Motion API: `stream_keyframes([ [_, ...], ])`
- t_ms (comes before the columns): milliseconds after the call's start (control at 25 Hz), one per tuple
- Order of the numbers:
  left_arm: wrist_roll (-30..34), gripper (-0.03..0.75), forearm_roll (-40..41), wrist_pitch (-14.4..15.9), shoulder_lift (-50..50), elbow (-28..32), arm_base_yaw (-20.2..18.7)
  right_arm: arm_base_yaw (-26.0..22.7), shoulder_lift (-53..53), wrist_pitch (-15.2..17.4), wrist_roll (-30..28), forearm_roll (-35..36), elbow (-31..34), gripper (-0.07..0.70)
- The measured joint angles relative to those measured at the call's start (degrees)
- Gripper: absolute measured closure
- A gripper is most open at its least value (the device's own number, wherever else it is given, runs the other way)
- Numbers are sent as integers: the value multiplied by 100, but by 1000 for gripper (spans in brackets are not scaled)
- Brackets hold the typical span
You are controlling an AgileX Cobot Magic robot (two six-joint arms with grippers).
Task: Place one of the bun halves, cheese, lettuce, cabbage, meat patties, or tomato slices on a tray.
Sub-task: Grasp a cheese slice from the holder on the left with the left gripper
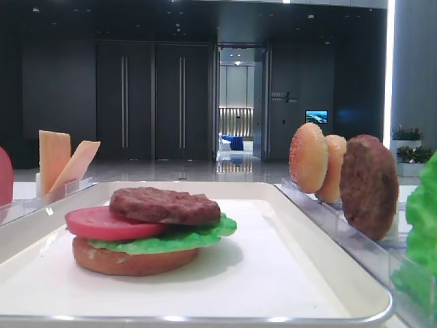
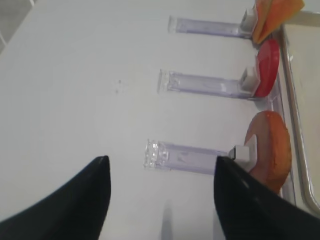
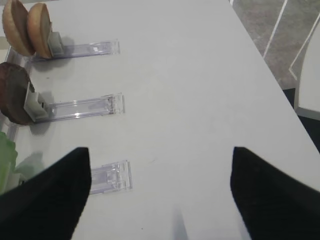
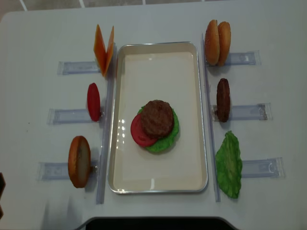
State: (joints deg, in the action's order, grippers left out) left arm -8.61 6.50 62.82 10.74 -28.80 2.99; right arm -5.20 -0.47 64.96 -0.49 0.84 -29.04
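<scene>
White rectangular tray with a raised shiny rim [image 4: 158, 188] lies at the middle of the white bench [image 4: 158, 21], long axis running from the near edge to the far edge.

On the tray, near its centre: partial stack. Tan bottom bun half [image 1: 130, 262] at the base, bright green ruffled lettuce leaf [image 4: 170, 135] on it, smooth pinkish-red tomato slice [image 4: 138, 133] offset toward the tray's left rim, dark brown grainy meat patty [image 4: 156, 118] on top.

Left of the tray, clear plastic racks [image 4: 71, 115] run toward the bench's left edge. Far rack: two thin pale orange cheese slices [image 4: 104, 50] on edge, leaning apart in a V, just beside the tray's far-left corner. Middle rack: one red tomato disc [image 4: 93, 101] on edge. Near rack: one tan bun half on edge [image 4: 79, 161].

Right of the tray, same rack layout. Far rack: two sesame bun halves [image 4: 218, 42] on edge, touching. Middle rack: one brown patty on edge [image 4: 223, 99]. Near rack: large green lettuce piece [image 4: 229, 164] close to the tray's near-right corner.

Left claw [image 2: 162, 197]: black fingers spread apart, nothing between them, above bare bench beside the outer end of the near left rack.

Right claw [image 3: 160, 195]: fingers spread wide, nothing held, above bare bench near the outer end of the near right rack.

Nothing stands between either claw and the racks.
</scene>
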Motion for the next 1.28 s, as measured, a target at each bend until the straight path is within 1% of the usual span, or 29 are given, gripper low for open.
stream_keyframes([
  [120,-49,220,-96,-194,1089,-244,0,0,0,0,0,0,0,88],
  [280,-61,216,-106,-563,2748,-949,0,0,0,0,0,0,0,91],
  [400,-37,215,-108,-753,4125,-1800,0,0,0,0,0,0,0,92],
  [520,24,214,-145,-770,5628,-2875,0,0,-1,0,0,0,0,92],
  [600,146,214,-230,-638,6491,-3550,0,0,-1,0,0,0,0,92],
  [760,307,213,-510,-200,7995,-4940,0,0,-1,0,0,0,0,92],
  [920,321,213,-468,57,8828,-6054,-131,0,-1,0,0,0,0,92],
  [1120,321,213,-517,407,9484,-7102,-479,0,-1,0,0,0,0,92],
  [1200,155,213,-517,449,9708,-7382,-690,0,-1,0,0,0,0,92],
  [1280,-151,213,-454,449,9839,-7536,-1000,0,-1,0,0,0,0,92],
])
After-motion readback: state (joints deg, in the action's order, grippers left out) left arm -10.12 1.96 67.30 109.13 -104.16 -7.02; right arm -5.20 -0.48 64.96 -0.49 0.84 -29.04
